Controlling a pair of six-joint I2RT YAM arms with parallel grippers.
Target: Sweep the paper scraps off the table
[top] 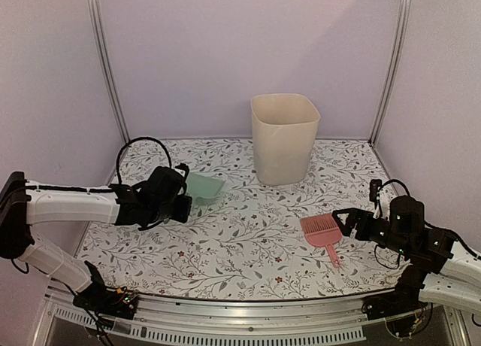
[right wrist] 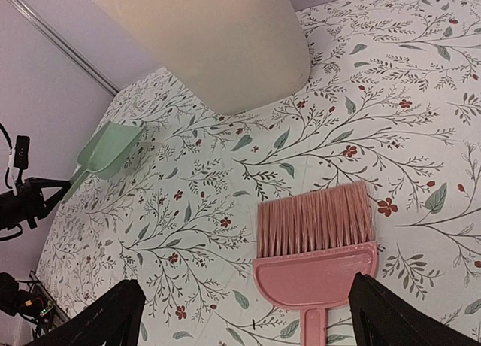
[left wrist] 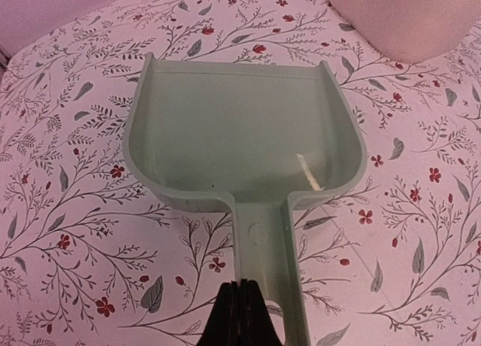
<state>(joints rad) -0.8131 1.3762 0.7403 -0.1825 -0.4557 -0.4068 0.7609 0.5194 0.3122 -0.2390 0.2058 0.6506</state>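
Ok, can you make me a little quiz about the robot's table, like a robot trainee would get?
1. True or false: the left gripper holds the green dustpan by its handle.
2. Where is the pink brush? A in the bin; B on the table, by the right gripper; C inside the dustpan.
3. Fill in: the right gripper's jaws are ____.
Key: 1 true; 2 B; 3 open.

The left pincer (left wrist: 239, 292) hides the dustpan (left wrist: 240, 128) handle's end; the brush (right wrist: 316, 241) handle cropped below
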